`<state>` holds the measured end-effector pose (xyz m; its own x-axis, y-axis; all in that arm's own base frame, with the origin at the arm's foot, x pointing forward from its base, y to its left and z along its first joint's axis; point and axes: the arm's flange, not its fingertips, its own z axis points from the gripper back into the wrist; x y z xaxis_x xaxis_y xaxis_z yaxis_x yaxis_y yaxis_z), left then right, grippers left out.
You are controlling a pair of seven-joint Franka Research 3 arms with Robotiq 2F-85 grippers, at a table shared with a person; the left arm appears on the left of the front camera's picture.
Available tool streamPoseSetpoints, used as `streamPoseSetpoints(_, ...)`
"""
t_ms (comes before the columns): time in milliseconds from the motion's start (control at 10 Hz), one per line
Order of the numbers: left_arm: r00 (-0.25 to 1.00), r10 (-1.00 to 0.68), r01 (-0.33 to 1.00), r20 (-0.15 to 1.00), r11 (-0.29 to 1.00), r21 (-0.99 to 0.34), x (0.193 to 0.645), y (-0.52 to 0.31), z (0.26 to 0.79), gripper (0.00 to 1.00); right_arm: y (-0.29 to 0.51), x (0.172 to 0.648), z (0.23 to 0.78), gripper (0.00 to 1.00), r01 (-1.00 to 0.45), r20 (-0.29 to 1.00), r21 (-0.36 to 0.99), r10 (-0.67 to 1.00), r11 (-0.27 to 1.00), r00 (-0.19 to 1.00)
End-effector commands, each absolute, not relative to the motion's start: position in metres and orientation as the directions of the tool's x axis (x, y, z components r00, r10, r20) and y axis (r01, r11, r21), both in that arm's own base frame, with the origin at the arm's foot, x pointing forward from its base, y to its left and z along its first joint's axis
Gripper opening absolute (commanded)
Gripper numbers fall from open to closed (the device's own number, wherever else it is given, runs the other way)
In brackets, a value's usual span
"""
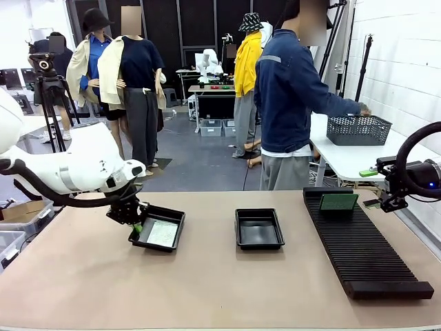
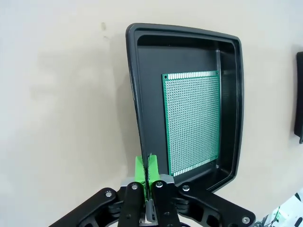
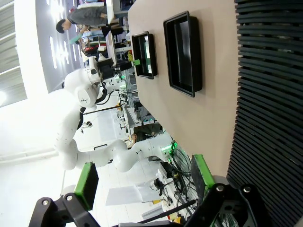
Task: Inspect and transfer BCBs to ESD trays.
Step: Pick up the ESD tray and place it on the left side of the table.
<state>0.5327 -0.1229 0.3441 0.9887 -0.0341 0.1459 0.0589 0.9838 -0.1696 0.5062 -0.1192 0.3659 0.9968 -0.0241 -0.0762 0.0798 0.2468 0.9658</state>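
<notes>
Well, left gripper (image 2: 147, 163), fingers (image 2: 139, 169) together, grips the rim of the ESD tray (image 2: 134, 85) holding a BCB (image 2: 193, 120); right gripper (image 3: 142, 177) stands spread.

No readable text, label, brand or number anywhere. The green BCB (image 2: 191, 120) lying in the ESD tray (image 2: 134, 85) shows a plain hole grid, no legible print.

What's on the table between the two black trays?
Nothing. In the front view the table between the left tray, which holds a board, and the empty middle tray is bare.
</notes>
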Motion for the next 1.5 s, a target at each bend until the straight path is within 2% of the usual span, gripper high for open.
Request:
streamPoseSetpoints(0,0.986,-0.035,0.068,0.162,0.977,-0.202,0.528,-0.096,0.349,0.0,-0.118,0.506,0.367,1.0,0.079,-0.076,0.964,-0.018,0.254,0.997)
streamPoseSetpoints(700,0.99,-0.059,0.089,0.128,0.967,-0.237,0.536,0.012,0.347,0.0,-0.118,0.506,0.367,1.0,0.079,-0.076,0.964,-0.018,0.254,0.997)
streamPoseSetpoints(1400,0.993,0.058,-0.032,0.107,0.974,-0.225,0.542,0.115,0.335,0.0,-0.118,0.506,0.367,1.0,0.079,-0.076,0.964,-0.018,0.254,0.997)
